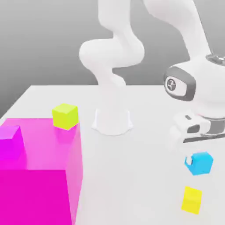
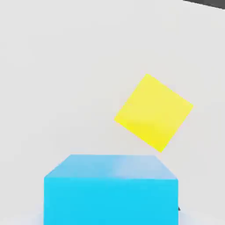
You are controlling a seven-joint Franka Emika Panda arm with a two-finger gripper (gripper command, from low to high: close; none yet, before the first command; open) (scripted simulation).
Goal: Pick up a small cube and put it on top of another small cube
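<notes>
Gripper (image 1: 195, 161) closed on blue cube (image 1: 201, 163), exterior view's lower right; misaligned release over skewed yellow cube (image 2: 154, 113) could topple it.

Pale tabletop (image 1: 136, 176) before a plain grey backdrop (image 1: 44, 48).

Bright, diffuse light washes out the white tabletop (image 1: 132, 176), with a pale sheen on the blue cube's top (image 2: 114, 167).
</notes>
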